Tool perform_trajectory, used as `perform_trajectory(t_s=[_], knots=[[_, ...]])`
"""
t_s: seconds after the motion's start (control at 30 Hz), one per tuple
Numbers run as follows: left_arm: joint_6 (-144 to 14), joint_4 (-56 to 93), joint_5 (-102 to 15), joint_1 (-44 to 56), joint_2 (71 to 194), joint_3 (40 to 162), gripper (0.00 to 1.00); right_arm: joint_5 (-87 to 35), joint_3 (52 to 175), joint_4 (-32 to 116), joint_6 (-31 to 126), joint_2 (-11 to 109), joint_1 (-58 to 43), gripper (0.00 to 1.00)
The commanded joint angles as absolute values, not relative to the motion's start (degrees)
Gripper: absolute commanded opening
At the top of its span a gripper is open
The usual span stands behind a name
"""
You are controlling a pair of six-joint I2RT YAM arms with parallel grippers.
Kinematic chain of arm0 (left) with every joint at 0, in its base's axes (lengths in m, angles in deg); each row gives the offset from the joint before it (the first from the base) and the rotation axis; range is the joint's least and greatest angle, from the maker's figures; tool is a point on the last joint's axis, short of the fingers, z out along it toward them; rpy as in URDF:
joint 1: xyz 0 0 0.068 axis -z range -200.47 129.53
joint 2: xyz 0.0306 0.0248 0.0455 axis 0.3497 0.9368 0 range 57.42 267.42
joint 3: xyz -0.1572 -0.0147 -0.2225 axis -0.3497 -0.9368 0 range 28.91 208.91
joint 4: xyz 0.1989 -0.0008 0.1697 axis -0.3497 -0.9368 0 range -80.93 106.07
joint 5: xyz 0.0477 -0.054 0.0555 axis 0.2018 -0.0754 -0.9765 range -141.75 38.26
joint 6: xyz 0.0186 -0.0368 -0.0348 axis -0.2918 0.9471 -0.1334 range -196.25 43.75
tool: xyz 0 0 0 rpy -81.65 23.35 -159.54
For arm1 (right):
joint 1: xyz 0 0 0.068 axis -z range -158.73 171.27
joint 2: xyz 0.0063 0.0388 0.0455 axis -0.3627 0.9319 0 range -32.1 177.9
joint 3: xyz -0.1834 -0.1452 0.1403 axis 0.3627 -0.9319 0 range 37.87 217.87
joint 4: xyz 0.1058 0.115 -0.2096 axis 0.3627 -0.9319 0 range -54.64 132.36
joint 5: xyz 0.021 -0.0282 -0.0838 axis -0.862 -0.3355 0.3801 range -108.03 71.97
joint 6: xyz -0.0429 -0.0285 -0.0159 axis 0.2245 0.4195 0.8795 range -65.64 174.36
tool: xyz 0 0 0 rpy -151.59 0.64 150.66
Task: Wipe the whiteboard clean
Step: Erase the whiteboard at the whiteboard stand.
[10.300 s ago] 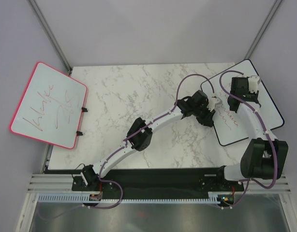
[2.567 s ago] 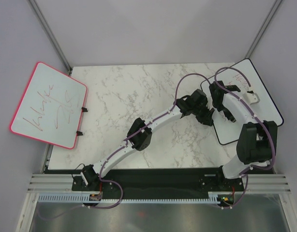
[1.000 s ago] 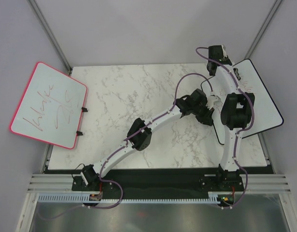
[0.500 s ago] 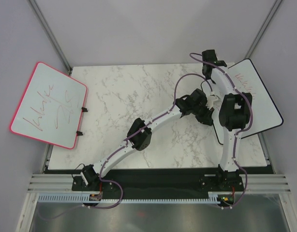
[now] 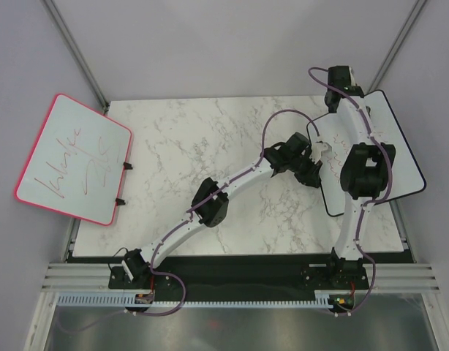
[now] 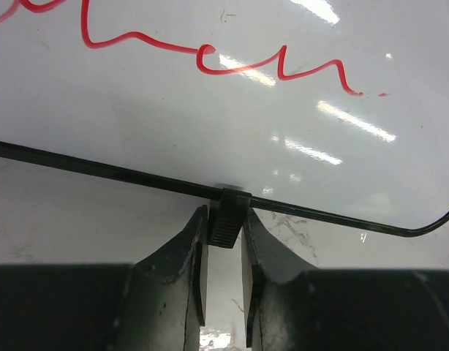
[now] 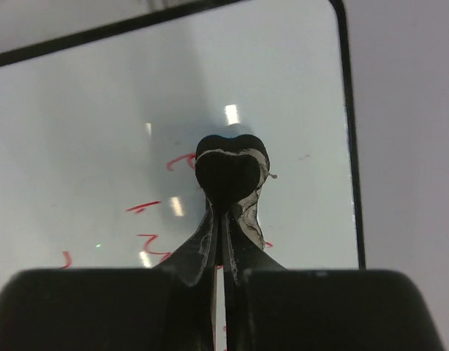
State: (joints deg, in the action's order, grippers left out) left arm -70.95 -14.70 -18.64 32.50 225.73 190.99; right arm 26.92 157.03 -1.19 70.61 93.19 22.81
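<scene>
The black-framed whiteboard (image 5: 400,157) lies at the table's right. My left gripper (image 5: 317,148) is shut on a black clip (image 6: 229,219) on the board's left frame edge. Red handwriting (image 6: 210,55) runs across the face just beyond it. My right gripper (image 5: 352,99) is over the board's far end, shut on a dark eraser pad (image 7: 230,170) whose tip is against the white face (image 7: 85,124). A few red strokes (image 7: 179,162) show beside the pad. The frame's corner (image 7: 340,14) is up and to the right of it.
A pink-framed whiteboard (image 5: 74,157) with red scribbles leans off the marble table's (image 5: 195,146) left edge. Grey walls and two slanted metal posts (image 5: 74,51) close the back. The right arm's elbow (image 5: 365,172) hangs over the black-framed board.
My right gripper with the eraser has swung rightward along the board's far end. Some of the red writing seen there in the top view half a second ago still shows. The left gripper holds still.
</scene>
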Motion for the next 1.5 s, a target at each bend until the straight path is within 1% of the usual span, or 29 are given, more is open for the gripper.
perform_trajectory(t_s=[0.0, 0.17, 0.37, 0.4, 0.63, 0.73, 0.9, 1.0, 1.13, 1.27, 1.3, 1.47], knots=[[-67.64, -16.72, -20.19, 31.82, 227.4, 192.65, 0.02, 24.51, 160.12, -1.58, 71.94, 95.33, 17.06, 0.0], [-67.64, -16.72, -20.11, 31.82, 227.4, 192.65, 0.02, 23.8, 162.24, -1.41, 69.57, 96.39, 16.43, 0.0], [-67.46, -16.72, -20.19, 31.82, 227.4, 192.56, 0.02, 28.99, 158.99, -1.41, 67.99, 93.32, 21.0, 0.0], [-67.46, -16.63, -20.19, 31.82, 227.4, 192.56, 0.02, 29.78, 158.81, -1.41, 68.16, 92.97, 23.7, 0.0], [-67.29, -16.54, -20.19, 31.82, 227.4, 192.56, 0.02, 33.65, 159.51, 0.87, 70.97, 91.21, 25.93, 0.0], [-67.29, -16.54, -20.1, 31.82, 227.57, 192.74, 0.02, 30.59, 160.91, 1.32, 71.15, 91.12, 25.49, 0.0], [-67.2, -16.63, -19.93, 31.74, 227.58, 192.83, 0.02, 31.01, 159.43, 3.08, 72.73, 91.38, 22.15, 0.0], [-67.2, -16.63, -19.93, 31.74, 227.58, 192.83, 0.02, 29.79, 158.2, 3.08, 70.62, 92.52, 22.76, 0.0], [-66.85, -16.72, -19.75, 31.65, 227.75, 192.92, 0.02, 28.04, 151.98, 2.38, 68.52, 93.49, 22.76, 0.0], [-66.76, -16.63, -19.84, 31.65, 227.84, 193.18, 0.02, 18.38, 147.04, 1.67, 65.26, 92.88, 21.89, 0.0], [-66.76, -16.63, -19.75, 31.73, 227.84, 193.09, 0.02, 15.14, 145.21, 1.76, 65.69, 92.53, 19.97, 0.0], [-66.76, -16.63, -19.84, 31.65, 227.75, 193.09, 0.02, 12.82, 139.57, 5.44, 67.63, 90.33, 14.51, 0.0]])
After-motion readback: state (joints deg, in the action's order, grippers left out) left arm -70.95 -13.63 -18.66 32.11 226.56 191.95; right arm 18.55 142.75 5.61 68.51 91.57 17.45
